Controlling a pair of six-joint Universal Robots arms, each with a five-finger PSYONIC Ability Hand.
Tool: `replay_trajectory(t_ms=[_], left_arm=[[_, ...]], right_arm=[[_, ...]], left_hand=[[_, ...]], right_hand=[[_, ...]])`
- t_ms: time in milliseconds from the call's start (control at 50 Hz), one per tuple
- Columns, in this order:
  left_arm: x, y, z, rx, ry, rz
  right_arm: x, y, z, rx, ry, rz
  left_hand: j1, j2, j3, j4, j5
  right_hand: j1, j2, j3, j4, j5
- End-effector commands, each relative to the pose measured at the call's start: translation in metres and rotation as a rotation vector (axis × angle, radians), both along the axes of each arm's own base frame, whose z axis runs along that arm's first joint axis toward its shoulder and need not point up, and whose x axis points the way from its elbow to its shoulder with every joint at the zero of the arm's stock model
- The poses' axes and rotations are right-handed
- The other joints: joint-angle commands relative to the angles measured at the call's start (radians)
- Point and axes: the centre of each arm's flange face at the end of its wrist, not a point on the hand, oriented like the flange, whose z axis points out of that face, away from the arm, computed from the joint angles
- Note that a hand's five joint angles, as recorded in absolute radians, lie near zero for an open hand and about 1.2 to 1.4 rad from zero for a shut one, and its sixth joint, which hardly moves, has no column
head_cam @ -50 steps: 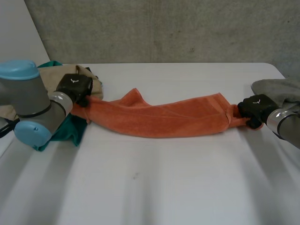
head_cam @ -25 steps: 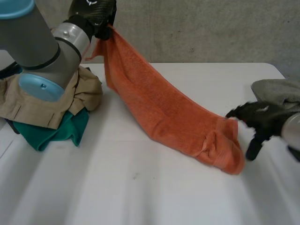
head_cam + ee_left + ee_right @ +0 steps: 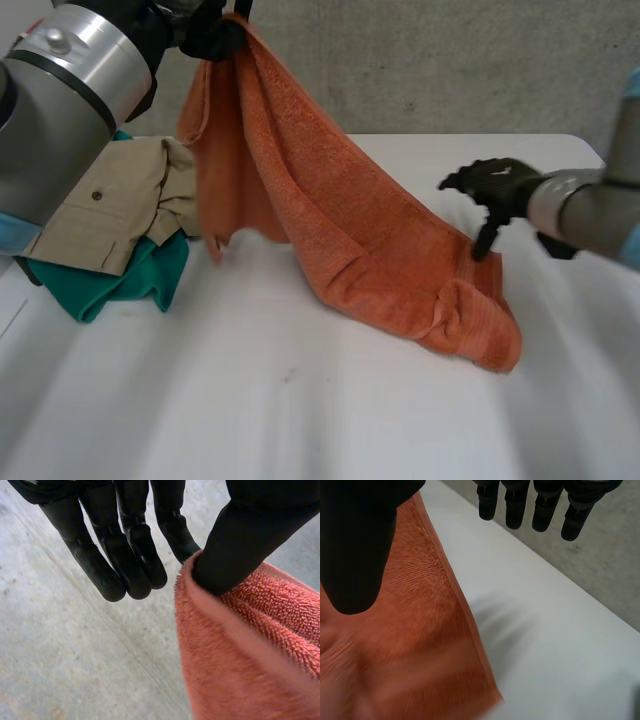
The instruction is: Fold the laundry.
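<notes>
Left fingers (image 3: 170, 527) on towel (image 3: 240, 655) edge, aloft

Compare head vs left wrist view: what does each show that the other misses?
Head view alone: the right hand open above the table by the lower end of the orange towel; a beige garment on a green garment. Left wrist view alone: the thumb of the left hand pressing the towel's edge against the index finger, its other fingers off the cloth. Shared: the left hand holding the towel up.
</notes>
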Motion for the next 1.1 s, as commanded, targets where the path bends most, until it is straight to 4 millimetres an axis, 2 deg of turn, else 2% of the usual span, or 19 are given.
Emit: replay_trajectory(t_ms=[20,60,120,200,280,300,360,380,460,520,600,680,700,760,840,860,940,1020,1100], left_arm=[[0.008,0.003,0.012,-0.076,0.042,0.003],[0.01,0.0,0.012,-0.079,0.047,0.009],[0.014,-0.006,0.012,-0.073,0.057,0.021],[0.019,-0.019,0.009,-0.065,0.068,0.04],[0.021,-0.046,0.013,-0.106,0.097,0.072],[0.021,-0.056,0.019,-0.141,0.119,0.087],[0.023,-0.068,0.035,-0.198,0.169,0.125],[0.024,-0.074,0.047,-0.232,0.208,0.161],[0.029,-0.085,0.069,-0.287,0.304,0.226],[0.025,-0.089,0.069,-0.276,0.319,0.219],[0.017,-0.09,0.049,-0.179,0.285,0.179],[0.014,-0.095,-0.005,0.012,0.197,0.188],[0.017,-0.093,-0.028,0.089,0.157,0.197],[0.021,-0.087,-0.057,0.17,0.1,0.204],[0.024,-0.077,-0.113,0.299,-0.004,0.201],[0.026,-0.073,-0.136,0.346,-0.047,0.196],[0.031,-0.065,-0.188,0.451,-0.149,0.195],[0.037,-0.068,-0.219,0.49,-0.234,0.215],[0.043,-0.074,-0.234,0.494,-0.291,0.241]], right_arm=[[0.027,-0.027,-0.053,-0.012,-0.097,-0.012],[0.027,-0.033,-0.059,-0.011,-0.094,-0.025],[0.03,-0.042,-0.064,-0.024,-0.097,-0.034],[0.028,-0.059,-0.034,-0.124,-0.132,-0.071],[0.011,-0.085,0.041,-0.379,-0.239,-0.189],[-0.004,-0.096,0.078,-0.525,-0.286,-0.248],[-0.025,-0.1,0.137,-0.741,-0.353,-0.305],[-0.032,-0.095,0.167,-0.837,-0.391,-0.305],[-0.046,-0.078,0.208,-0.891,-0.451,-0.289],[-0.051,-0.07,0.211,-0.857,-0.455,-0.282],[-0.058,-0.059,0.196,-0.754,-0.426,-0.275],[-0.058,-0.047,0.162,-0.611,-0.386,-0.242],[-0.059,-0.043,0.144,-0.543,-0.365,-0.232],[-0.065,-0.037,0.11,-0.421,-0.33,-0.225],[-0.075,-0.023,0.05,-0.237,-0.249,-0.223],[-0.077,-0.016,0.025,-0.171,-0.209,-0.215],[-0.081,0.004,-0.024,-0.05,-0.106,-0.187],[-0.083,0.014,-0.046,-0.007,-0.034,-0.157],[-0.085,0.015,-0.047,0.005,-0.03,-0.162]], left_hand=[[0.226,0.197,0.206,0.201,0.236],[0.226,0.197,0.206,0.201,0.236],[0.226,0.197,0.206,0.201,0.236],[0.226,0.197,0.206,0.201,0.236],[0.226,0.197,0.206,0.201,0.236],[0.226,0.197,0.206,0.201,0.236],[0.226,0.197,0.206,0.201,0.236],[0.226,0.197,0.206,0.201,0.236],[0.226,0.197,0.206,0.201,0.236],[0.226,0.197,0.206,0.201,0.236],[0.226,0.197,0.206,0.201,0.236],[0.226,0.197,0.206,0.201,0.236],[0.226,0.197,0.206,0.201,0.236],[0.226,0.197,0.206,0.201,0.236],[0.226,0.197,0.206,0.201,0.236],[0.226,0.197,0.206,0.201,0.236],[0.226,0.197,0.206,0.201,0.236],[0.226,0.197,0.206,0.201,0.236],[0.148,0.119,0.128,0.123,0.158]], right_hand=[[0.12,0.132,0.135,0.131,0.128],[0.281,0.292,0.296,0.291,0.288],[1.078,1.089,1.093,1.088,1.085],[1.166,1.178,1.181,1.176,1.173],[1.166,1.178,1.181,1.176,1.173],[1.166,1.178,1.181,1.176,1.173],[1.166,1.178,1.181,1.176,1.173],[1.166,1.178,1.181,1.176,1.173],[1.166,1.178,1.181,1.176,1.173],[1.166,1.178,1.181,1.176,1.173],[1.166,1.178,1.181,1.176,1.173],[1.166,1.178,1.181,1.176,1.173],[1.166,1.178,1.181,1.176,1.173],[1.166,1.178,1.181,1.176,1.173],[1.166,1.178,1.181,1.176,1.173],[1.166,1.178,1.181,1.176,1.173],[1.166,1.178,1.181,1.176,1.173],[1.166,1.178,1.181,1.176,1.173],[1.166,1.178,1.181,1.176,1.173]])
